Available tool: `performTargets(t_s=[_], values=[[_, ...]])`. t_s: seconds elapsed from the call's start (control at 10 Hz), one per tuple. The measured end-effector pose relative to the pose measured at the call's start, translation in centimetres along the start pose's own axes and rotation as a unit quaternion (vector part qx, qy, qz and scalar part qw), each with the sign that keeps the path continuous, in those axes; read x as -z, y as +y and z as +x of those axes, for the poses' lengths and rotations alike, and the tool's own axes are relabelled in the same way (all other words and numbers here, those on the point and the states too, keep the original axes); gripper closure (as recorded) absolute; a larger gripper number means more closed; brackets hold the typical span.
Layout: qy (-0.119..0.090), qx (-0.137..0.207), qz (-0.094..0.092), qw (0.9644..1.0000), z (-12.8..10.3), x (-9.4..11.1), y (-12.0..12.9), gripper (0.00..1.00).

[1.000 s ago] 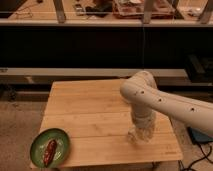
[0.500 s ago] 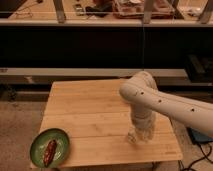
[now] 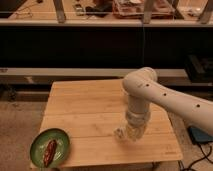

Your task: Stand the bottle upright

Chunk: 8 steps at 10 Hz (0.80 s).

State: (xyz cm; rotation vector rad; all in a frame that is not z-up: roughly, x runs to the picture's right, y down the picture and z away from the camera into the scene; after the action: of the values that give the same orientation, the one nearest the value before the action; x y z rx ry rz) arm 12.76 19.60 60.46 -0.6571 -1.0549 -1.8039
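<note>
My white arm reaches in from the right and bends down over the wooden table point(image 3: 85, 110). The gripper point(image 3: 131, 134) points down and hangs well above the table's right front part. A small pale, partly see-through thing point(image 3: 121, 134) shows at the gripper's left side, touching or very close to it. I cannot tell whether it is the bottle or a plastic cup. No slender whitish bottle shows clearly; the wrist and gripper hide the spot beneath them.
A green plate point(image 3: 60, 140) with a dark reddish-brown bar point(image 3: 49, 152) stands at the table's front left corner. Dark shelving and a counter run along the back. A blue thing point(image 3: 200, 135) lies on the floor at the right.
The arm and gripper have shifted very slightly to the left and stayed well above the table. The plate and bar have not moved.
</note>
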Motion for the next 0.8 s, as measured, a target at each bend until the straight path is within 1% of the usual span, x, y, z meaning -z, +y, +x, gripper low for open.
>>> performTargets(t_s=[0.2,0.3,0.4,0.5,0.8], values=[[-0.021,-0.012,0.034,0.9991,-0.7,0.0,-0.6,0.78],[-0.032,-0.015,0.056,0.9978,-1.1,0.1,-1.0,0.78],[-0.037,-0.015,0.069,0.9968,-1.4,0.3,-1.5,0.78],[-0.037,-0.015,0.071,0.9966,-1.5,0.3,-1.5,0.78],[-0.038,-0.013,0.071,0.9967,-1.4,0.3,-1.6,0.78]])
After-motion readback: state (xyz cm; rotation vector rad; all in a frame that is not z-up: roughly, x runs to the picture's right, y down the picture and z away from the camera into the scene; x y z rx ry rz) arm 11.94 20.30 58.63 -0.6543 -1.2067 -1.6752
